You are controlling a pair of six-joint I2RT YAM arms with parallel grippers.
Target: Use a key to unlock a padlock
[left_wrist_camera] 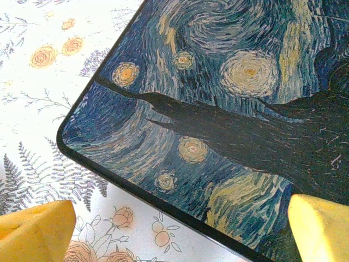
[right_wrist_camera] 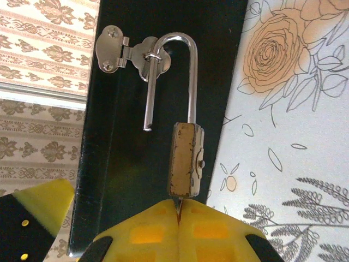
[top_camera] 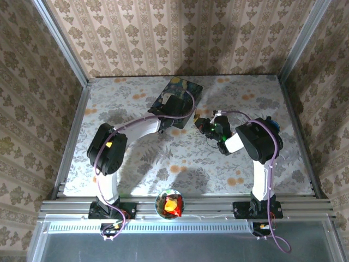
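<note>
Painted box (top_camera: 188, 88) (rear centre) blocks; open tabletop (top_camera: 120, 101) flanks it.

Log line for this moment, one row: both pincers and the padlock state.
left pincer: open, over starry-night box | right pincer: shut on key at padlock base | shackle: one leg free, hooked through hasp

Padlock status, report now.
Left gripper open over box lid. Right gripper shut on key in padlock. Shackle end free, hooked through hasp. Nothing in the way.
</note>
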